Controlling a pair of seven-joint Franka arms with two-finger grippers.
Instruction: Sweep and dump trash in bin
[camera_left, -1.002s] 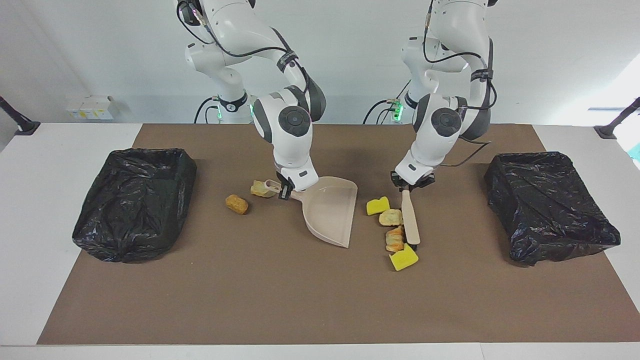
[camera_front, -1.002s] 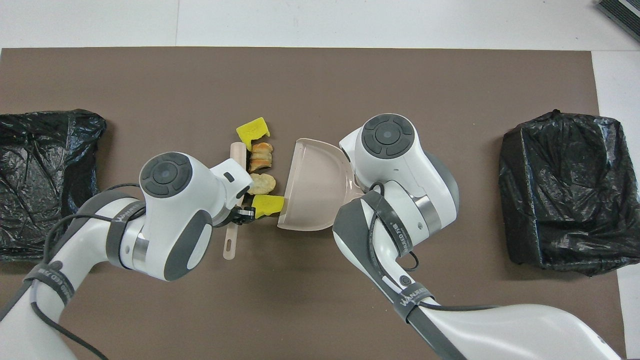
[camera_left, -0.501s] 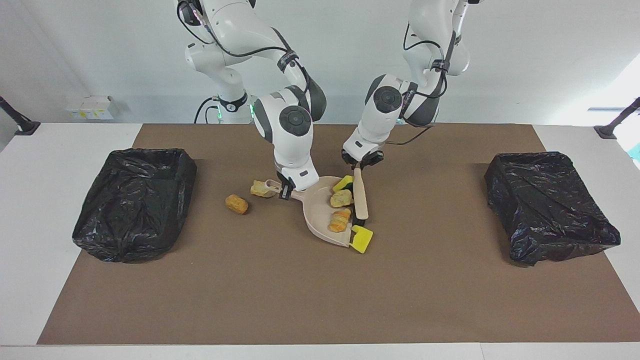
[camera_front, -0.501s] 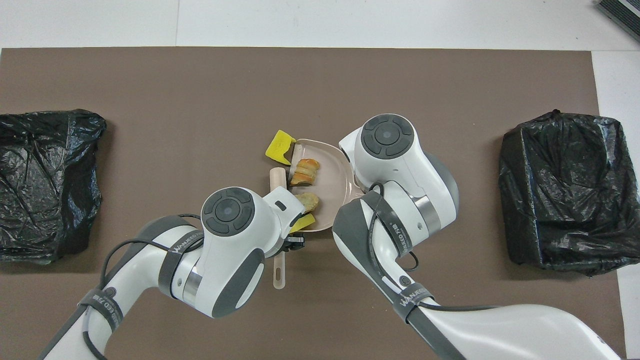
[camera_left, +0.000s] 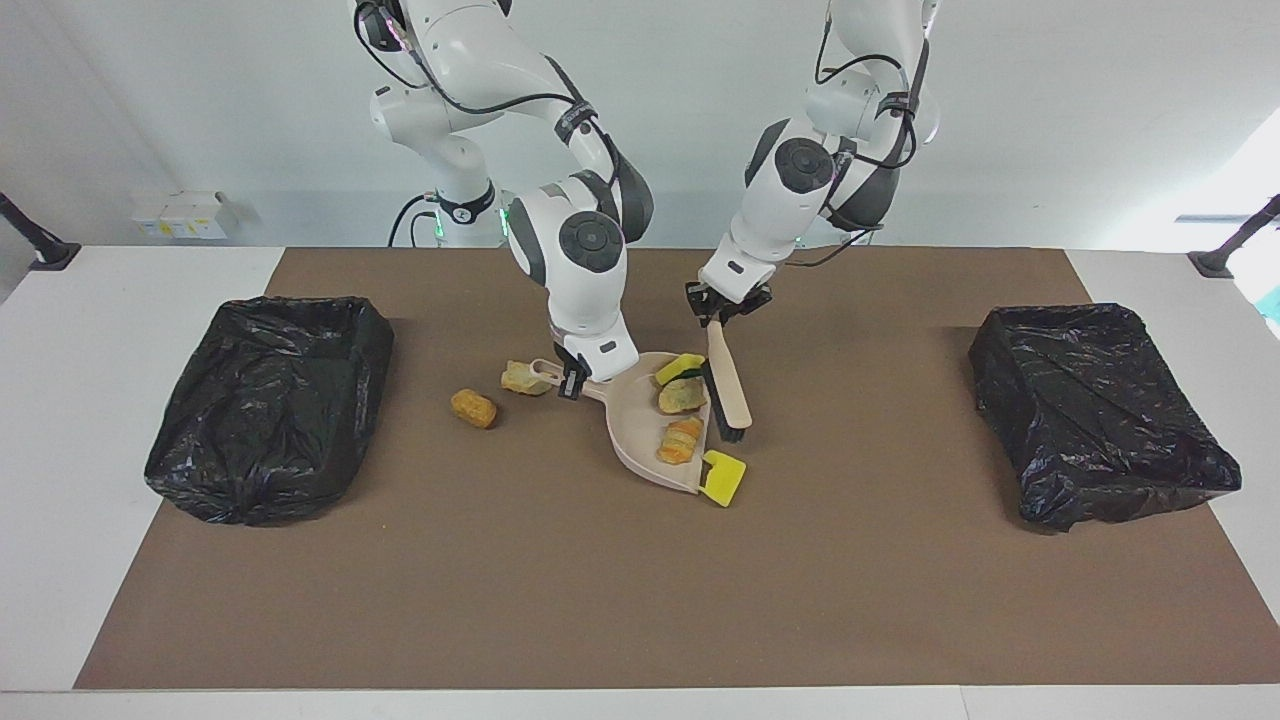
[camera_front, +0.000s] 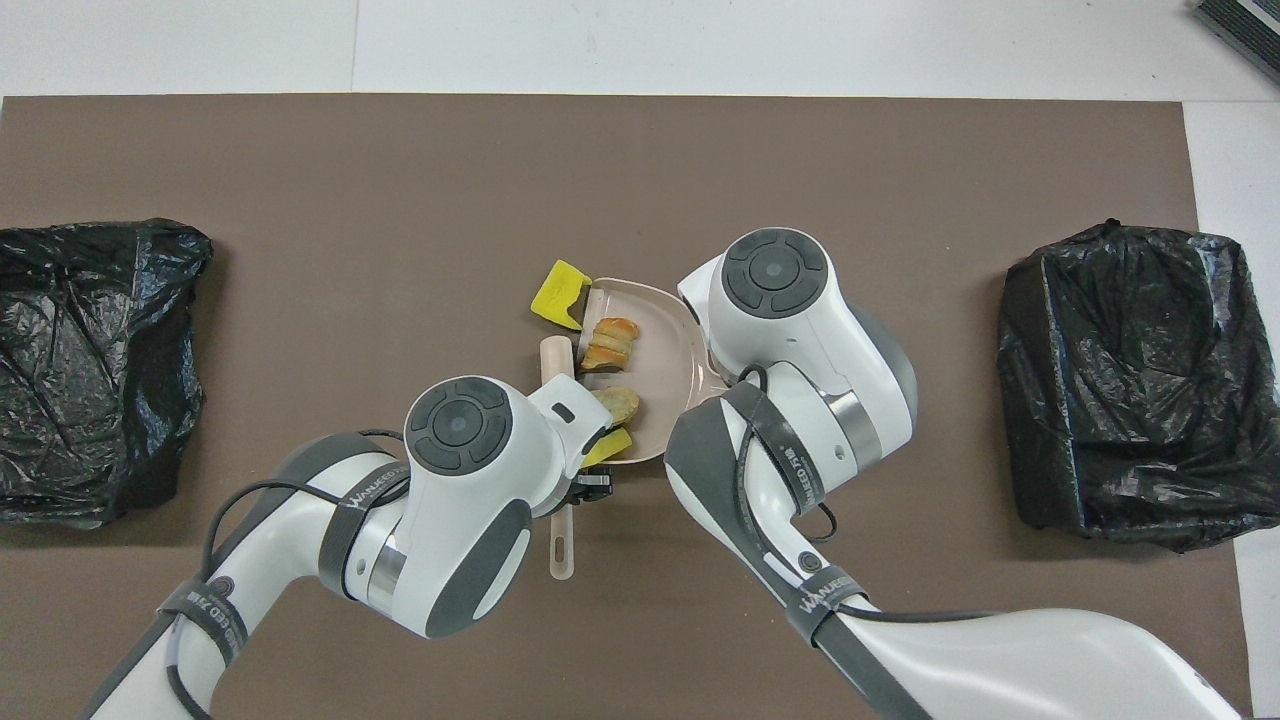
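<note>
Trash: three scraps lie in the beige dustpan (camera_left: 640, 430) mid-table, namely a yellow green-backed sponge chunk (camera_left: 678, 367), a tan bread-like bit (camera_left: 682, 395) and an orange-brown piece (camera_left: 680, 441). A yellow sponge chunk (camera_left: 723, 478) sits at the pan's open lip. A tan bit (camera_left: 522, 377) and an orange-brown nugget (camera_left: 473, 408) lie toward the right arm's end. The right gripper (camera_left: 572, 384) is clamped on the dustpan's handle; the left gripper (camera_left: 722, 312) is clamped on the brush (camera_left: 727, 385). From overhead, both wrists hide the grips and the two loose scraps.
</note>
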